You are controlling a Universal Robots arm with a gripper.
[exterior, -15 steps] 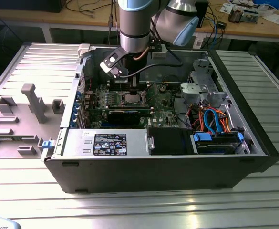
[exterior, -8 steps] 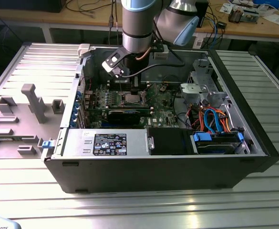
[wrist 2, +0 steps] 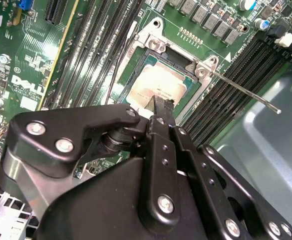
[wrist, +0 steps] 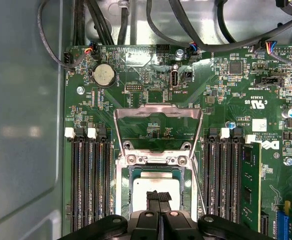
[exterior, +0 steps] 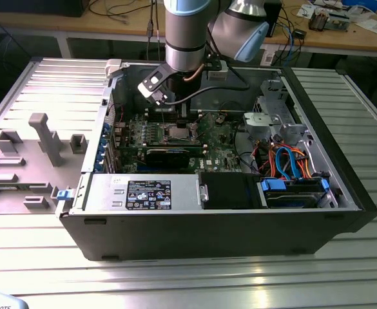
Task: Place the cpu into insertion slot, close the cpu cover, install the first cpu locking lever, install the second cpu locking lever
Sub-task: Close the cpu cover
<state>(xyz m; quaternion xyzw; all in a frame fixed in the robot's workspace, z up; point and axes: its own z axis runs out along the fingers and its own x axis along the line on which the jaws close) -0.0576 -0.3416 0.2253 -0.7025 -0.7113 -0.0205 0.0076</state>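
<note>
The cpu [wrist: 153,184] lies flat in the insertion slot [wrist: 123,192] on the green board, its dull silver top showing; it also shows in the second wrist view [wrist 2: 155,82]. The cpu cover [wrist: 158,111] is swung open and stands behind the socket on its hinge. A thin locking lever [wrist 2: 245,92] sticks out free from the socket corner, unlatched. My gripper [wrist: 158,194] hangs just over the near edge of the cpu, its two black fingertips pressed together and holding nothing; it is also in the second wrist view [wrist 2: 161,102]. In the exterior view the socket [exterior: 177,133] lies below my wrist.
Black memory slots [wrist: 88,185] flank the socket on both sides. A long black expansion card [exterior: 169,154] lies in front of the socket. A round coin battery [wrist: 104,75] and cable bundles [wrist: 185,25] sit beyond the cover. A drive cage [exterior: 272,119] stands on the exterior view's right.
</note>
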